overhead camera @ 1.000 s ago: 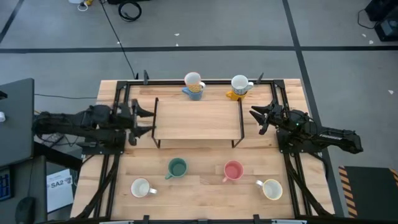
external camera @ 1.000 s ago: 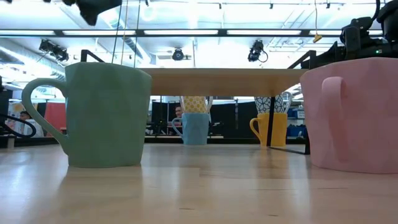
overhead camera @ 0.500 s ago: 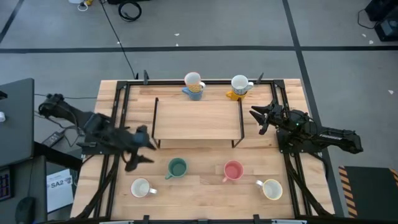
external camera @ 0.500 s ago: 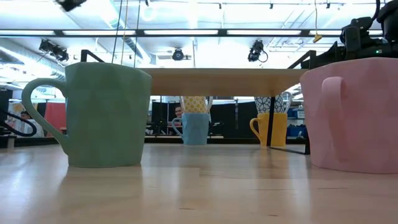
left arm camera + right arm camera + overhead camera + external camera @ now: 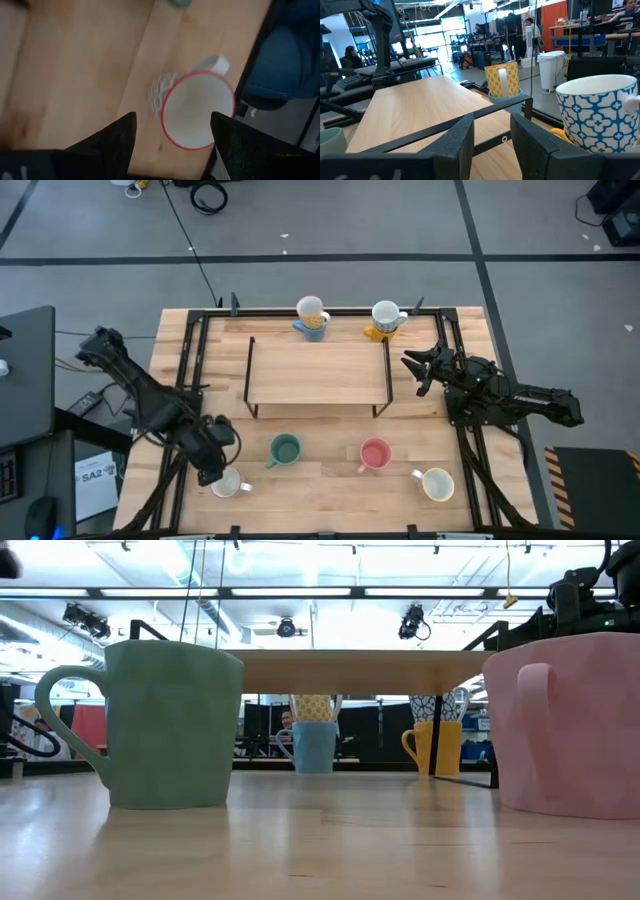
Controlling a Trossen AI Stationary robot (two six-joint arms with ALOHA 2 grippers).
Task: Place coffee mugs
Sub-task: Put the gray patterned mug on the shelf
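My left gripper (image 5: 213,467) (image 5: 172,134) hangs open, pointing down over a white mug with a red rim and dotted wall (image 5: 196,110) (image 5: 229,483) that stands near the table's near-left corner; the fingers stand on either side of it, apart from it. Three more mugs stand along the near side: dark green (image 5: 285,449) (image 5: 165,725), pink (image 5: 375,454) (image 5: 570,725) and cream (image 5: 437,483). At the far edge, a yellow-patterned mug sits in a blue one (image 5: 312,320) (image 5: 314,745), and a blue-patterned one (image 5: 597,112) in an orange-yellow one (image 5: 383,322) (image 5: 438,747). My right gripper (image 5: 412,372) (image 5: 492,135) waits open beside the riser's right end.
A low wooden riser on thin black legs (image 5: 318,370) (image 5: 360,665) stands mid-table, between the near row of mugs and the two stacks. Black frame rails (image 5: 190,360) run along both table sides. Bare wood lies in front of the riser between the mugs.
My left arm has swung from beside the riser's left end toward the table's near edge and tipped its gripper downward, ending above the white mug at the near left. My right arm and all mugs have kept still.
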